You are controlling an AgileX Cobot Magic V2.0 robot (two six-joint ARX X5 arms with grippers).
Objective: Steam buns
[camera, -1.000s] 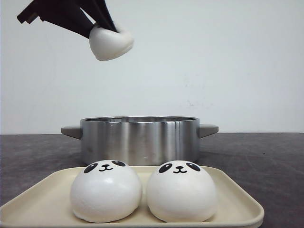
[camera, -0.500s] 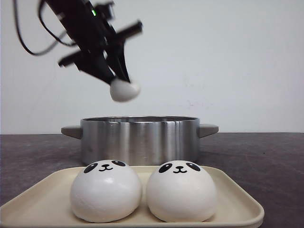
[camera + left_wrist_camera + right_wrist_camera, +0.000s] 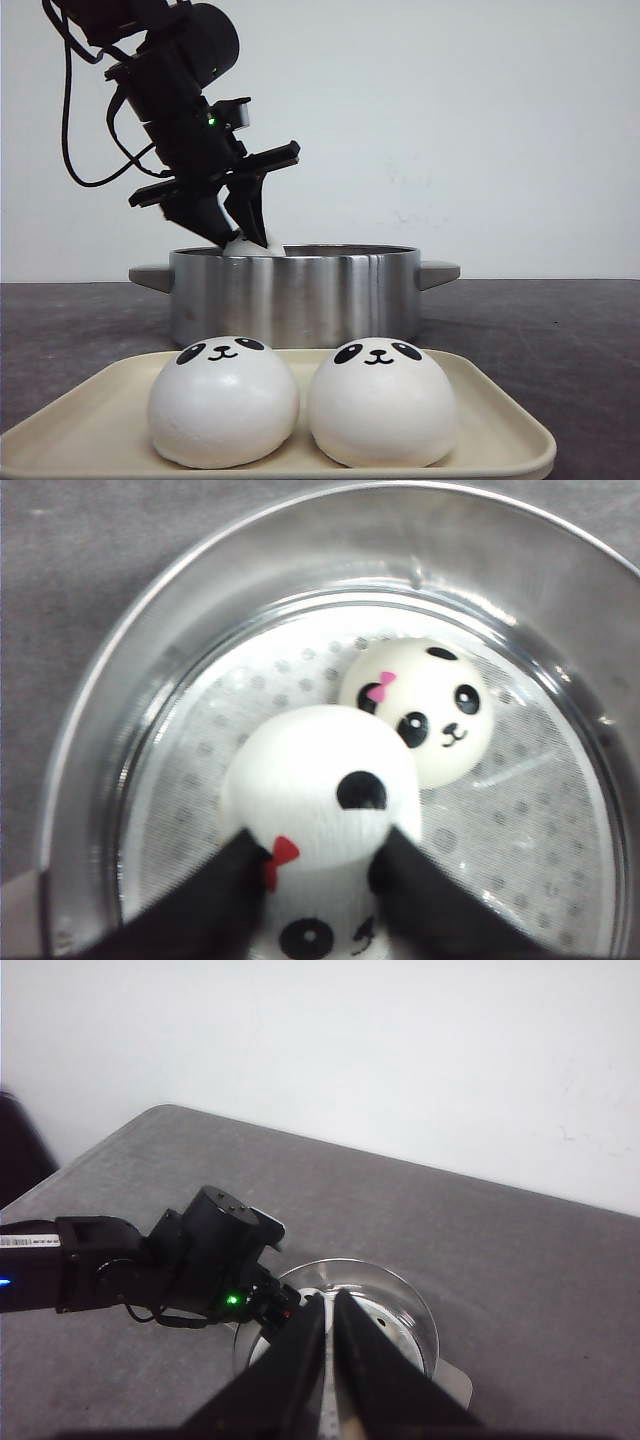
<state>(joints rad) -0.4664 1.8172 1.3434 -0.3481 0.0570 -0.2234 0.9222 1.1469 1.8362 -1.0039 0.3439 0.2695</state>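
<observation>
1. The left tool reaches down to the rim of a shiny pot and pinches a white bun between its two dark fingers.
2. This held bun has a panda face and a small red bow. It hangs just over the holey floor inside the pot.
3. A second bun lies in the pot, right beside the held one. It has a pink bow.
4. Two more buns sit side by side on a cream tray in front of the pot. The left tray bun and the right tray bun are very close together, with their faces up top.
5. The pot and tray stand on a gray table.
6. The right tool is high above the table. Its fingers are pressed nearly together with nothing between them.
</observation>
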